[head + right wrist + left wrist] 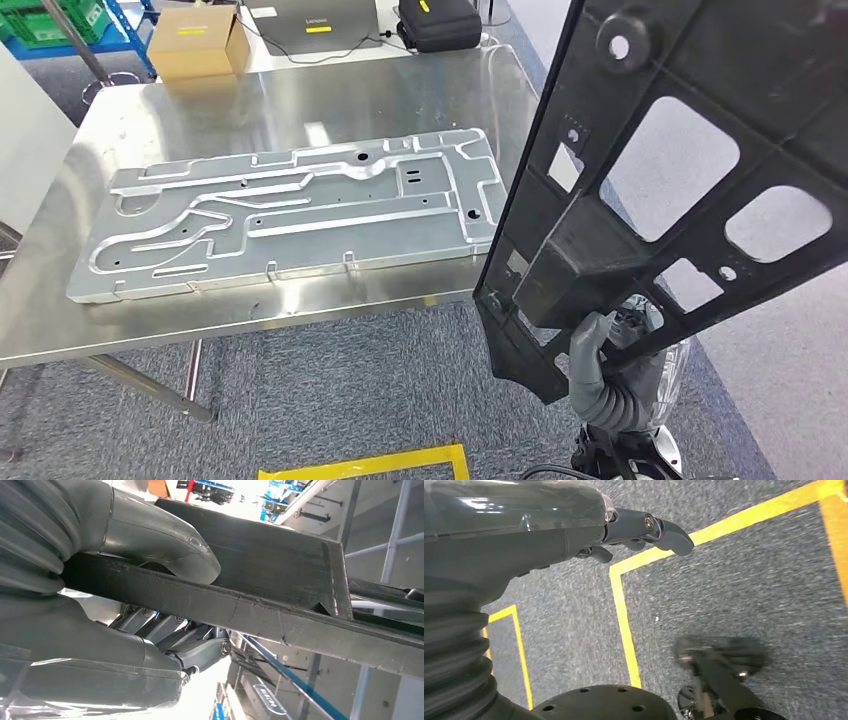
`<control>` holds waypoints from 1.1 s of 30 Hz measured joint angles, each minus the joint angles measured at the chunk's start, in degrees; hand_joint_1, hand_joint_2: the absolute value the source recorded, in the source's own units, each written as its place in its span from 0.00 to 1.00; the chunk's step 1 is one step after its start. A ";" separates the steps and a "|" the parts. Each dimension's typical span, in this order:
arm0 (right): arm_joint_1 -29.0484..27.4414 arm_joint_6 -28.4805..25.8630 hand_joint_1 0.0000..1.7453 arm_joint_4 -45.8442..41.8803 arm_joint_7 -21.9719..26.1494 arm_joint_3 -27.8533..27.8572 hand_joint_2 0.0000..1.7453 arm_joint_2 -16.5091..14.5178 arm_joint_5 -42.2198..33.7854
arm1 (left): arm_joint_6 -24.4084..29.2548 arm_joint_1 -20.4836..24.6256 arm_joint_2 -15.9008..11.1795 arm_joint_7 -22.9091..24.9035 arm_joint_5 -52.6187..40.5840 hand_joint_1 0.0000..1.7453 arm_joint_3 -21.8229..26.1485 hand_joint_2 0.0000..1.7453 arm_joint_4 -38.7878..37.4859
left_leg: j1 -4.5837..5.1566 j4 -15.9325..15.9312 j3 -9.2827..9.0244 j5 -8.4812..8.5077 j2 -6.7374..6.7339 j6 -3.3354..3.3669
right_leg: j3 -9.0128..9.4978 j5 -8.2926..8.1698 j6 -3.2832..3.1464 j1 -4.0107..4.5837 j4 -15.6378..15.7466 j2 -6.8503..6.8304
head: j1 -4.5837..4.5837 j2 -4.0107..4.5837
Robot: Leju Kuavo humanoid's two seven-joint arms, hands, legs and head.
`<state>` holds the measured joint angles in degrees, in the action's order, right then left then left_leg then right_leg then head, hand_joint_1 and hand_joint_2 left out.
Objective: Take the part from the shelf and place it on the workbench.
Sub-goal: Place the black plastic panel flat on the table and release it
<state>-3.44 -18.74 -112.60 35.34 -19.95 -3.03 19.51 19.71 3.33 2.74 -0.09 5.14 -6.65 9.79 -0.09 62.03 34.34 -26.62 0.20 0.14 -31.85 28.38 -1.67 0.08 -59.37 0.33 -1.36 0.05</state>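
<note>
The part is a large black plastic frame [690,190] with several cut-out windows, held up in the air at the right of the head view, to the right of the steel workbench [300,100]. My right hand [595,350] grips its lower edge from below. In the right wrist view the thumb [165,540] lies over the black frame's edge [280,615] while the fingers [195,645] curl beneath it. My left hand [644,532] hangs over grey carpet with its fingers open and nothing in them.
A big machined aluminium plate [290,215] lies across the workbench. Behind it are a cardboard box [197,42], a laptop [315,22] and a black case [438,22]. Yellow tape lines [624,615] mark the carpet. Green crates [55,20] stand at the far left.
</note>
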 joint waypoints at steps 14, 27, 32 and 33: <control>1.86 -2.46 1.00 4.16 -1.26 -0.87 1.00 1.66 2.60 | 0.08 -0.33 1.29 -0.10 1.29 0.00 1.88 1.00 0.00 | -0.32 -4.69 -3.26 0.00 0.27 1.22 | -5.38 -0.31 3.03 -1.25 -6.87 -0.27 | -0.28 0.00; 4.98 -19.65 1.00 10.98 -13.94 1.19 1.00 1.92 32.88 | -0.36 -0.16 1.57 -0.08 0.92 0.00 2.37 1.00 0.00 | -0.40 9.18 3.48 -6.26 0.17 -1.50 | -1.92 -2.23 0.39 -0.84 0.81 -0.29 | 0.17 -0.01; 9.39 -19.31 1.00 17.52 -22.62 4.15 1.00 2.33 51.54 | -1.00 -0.25 2.14 0.37 1.02 0.00 2.61 1.00 0.00 | -0.14 -1.66 -0.62 0.64 0.15 -0.34 | -1.40 -1.86 0.67 -0.56 0.68 0.11 | 0.22 0.00; 10.40 -18.83 1.00 19.22 -24.12 4.72 1.00 2.82 54.29 | -1.17 -0.30 2.26 0.38 1.04 0.00 2.65 1.00 0.00 | 0.02 -3.28 -1.24 0.92 0.19 -0.04 | -1.52 -1.88 1.00 -0.53 0.68 0.14 | 0.22 -0.01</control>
<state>6.97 -37.56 -93.38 11.22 -15.23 -0.20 73.79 18.55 3.02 5.00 0.29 6.18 -3.99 9.79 -0.07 58.75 33.10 -25.70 0.39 0.10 -33.36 26.50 -0.67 -0.45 -58.68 0.48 -1.14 0.04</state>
